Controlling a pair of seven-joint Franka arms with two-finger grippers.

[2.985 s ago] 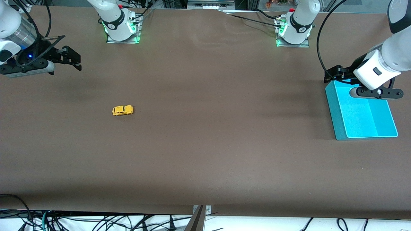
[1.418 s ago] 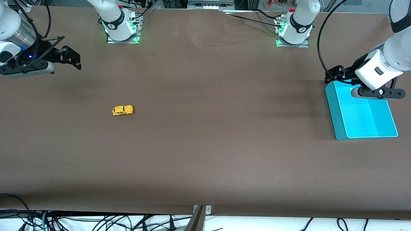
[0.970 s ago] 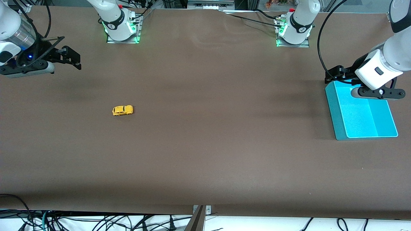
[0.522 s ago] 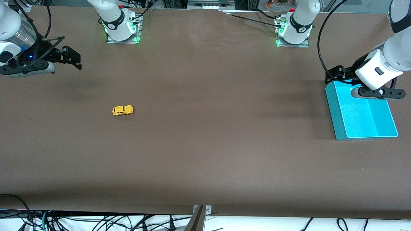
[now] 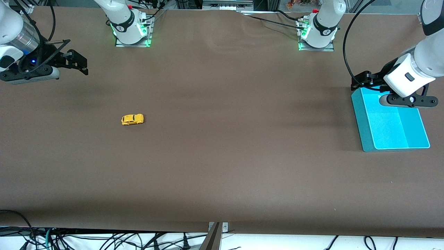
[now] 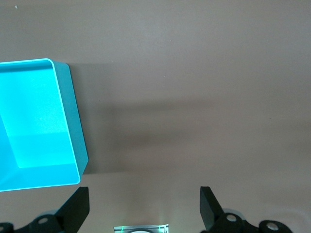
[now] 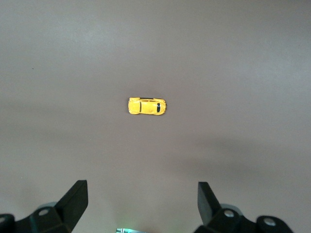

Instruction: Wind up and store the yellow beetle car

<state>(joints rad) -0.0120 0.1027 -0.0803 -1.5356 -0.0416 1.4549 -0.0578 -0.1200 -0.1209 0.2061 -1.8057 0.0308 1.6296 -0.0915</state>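
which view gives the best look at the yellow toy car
The right wrist view: the yellow beetle car sits near mid-frame, seen from above, dark windows visible. The front view shows it only as a tiny yellow shape on the table. The left wrist view does not show it.

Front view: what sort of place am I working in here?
Likely a robotics lab: two arms bolted to a brown table, loose cables along its edge, a lone toy car and a teal bin.

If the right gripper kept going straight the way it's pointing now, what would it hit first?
Probably bare table. The open right gripper aims down at it; the yellow beetle car sits slightly ahead, depth unclear.
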